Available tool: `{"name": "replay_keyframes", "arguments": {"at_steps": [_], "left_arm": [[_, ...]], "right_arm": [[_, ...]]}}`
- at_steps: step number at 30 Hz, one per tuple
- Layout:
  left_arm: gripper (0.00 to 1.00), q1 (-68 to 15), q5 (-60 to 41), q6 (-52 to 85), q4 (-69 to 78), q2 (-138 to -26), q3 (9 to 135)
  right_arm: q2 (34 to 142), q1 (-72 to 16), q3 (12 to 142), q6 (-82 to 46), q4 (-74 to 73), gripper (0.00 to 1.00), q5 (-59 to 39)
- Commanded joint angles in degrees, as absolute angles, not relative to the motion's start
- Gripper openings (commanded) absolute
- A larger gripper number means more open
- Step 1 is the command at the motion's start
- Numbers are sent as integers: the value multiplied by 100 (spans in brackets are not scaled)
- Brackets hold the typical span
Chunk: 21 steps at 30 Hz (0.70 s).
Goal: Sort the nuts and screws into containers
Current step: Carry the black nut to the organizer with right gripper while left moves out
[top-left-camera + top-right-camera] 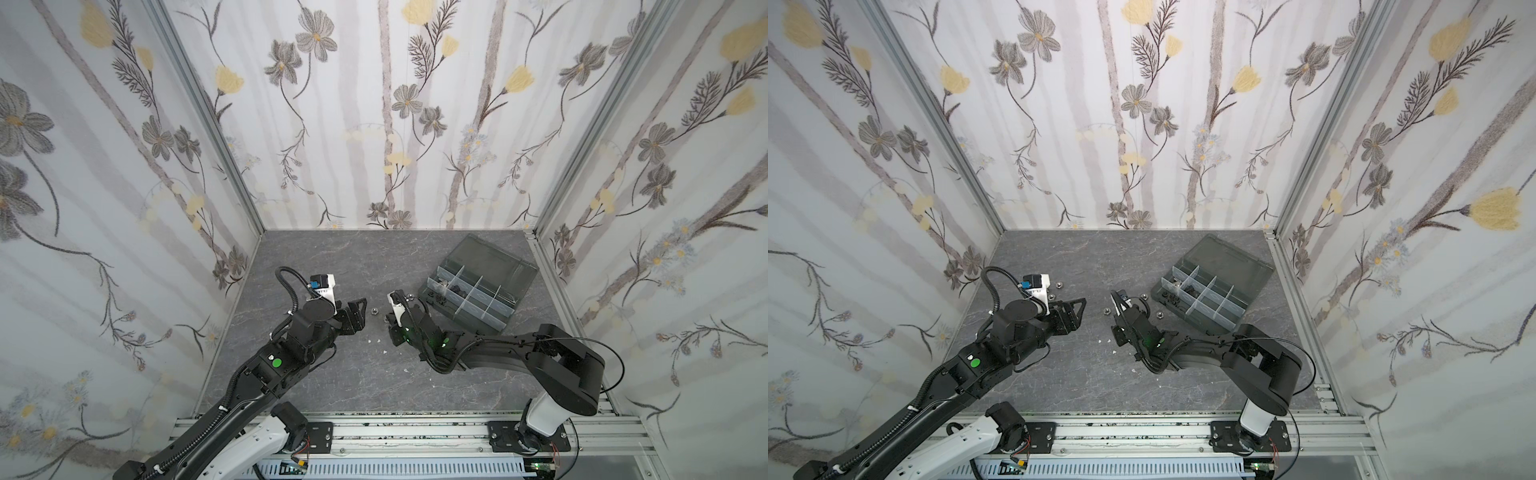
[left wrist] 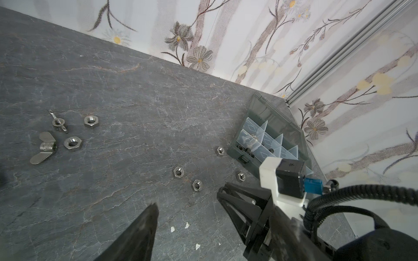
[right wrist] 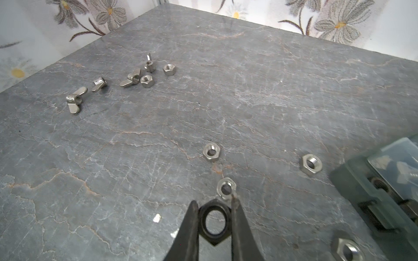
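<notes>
My right gripper [image 3: 214, 201] is shut on a black hex nut [image 3: 213, 222], held well above the table near its middle [image 1: 390, 322]. A silver nut [image 3: 226, 187] lies right ahead of its tips. More loose silver nuts [image 3: 211, 152] [image 3: 311, 163] [image 3: 348, 248] lie between it and the dark grey organizer box [image 1: 496, 309]. The box's lid [image 1: 494, 266] is folded back. Its leftmost compartments hold dark and silver pieces [image 2: 250, 141] too small to name, so I cannot pick out any screws. My left gripper [image 2: 213, 203] [image 1: 362, 316] hangs open and empty, facing the right gripper.
A cluster of silver wing nuts [image 2: 43, 146] [image 2: 58, 122] and hex nuts [image 2: 90, 122] [image 2: 72, 143] lies at the table's left, behind my left arm. White specks [image 1: 370, 340] dot the slate between the grippers. Flowered walls close three sides, and a metal rail [image 1: 415, 432] runs along the front.
</notes>
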<state>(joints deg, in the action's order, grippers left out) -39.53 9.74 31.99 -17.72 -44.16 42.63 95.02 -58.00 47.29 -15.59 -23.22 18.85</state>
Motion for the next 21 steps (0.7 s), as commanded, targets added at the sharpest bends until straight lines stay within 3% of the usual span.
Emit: {"name": "replay_keyframes", "arguments": {"at_steps": [1,11,21], "left_arm": [[78,-3946,901,3317,-1359,-4486,4154],[79,-3948,813,3401,-1126,-4651,3792],[79,-3946,800,3384,-1047,-4707,3626]], "right_arm": [[9256,-5600,4600,-1694,-2145,0,1836],[8728,-4362,4429,-1977,-1794,0,973],[8993,-3341,4732,-2083,-1400,0,149]]}}
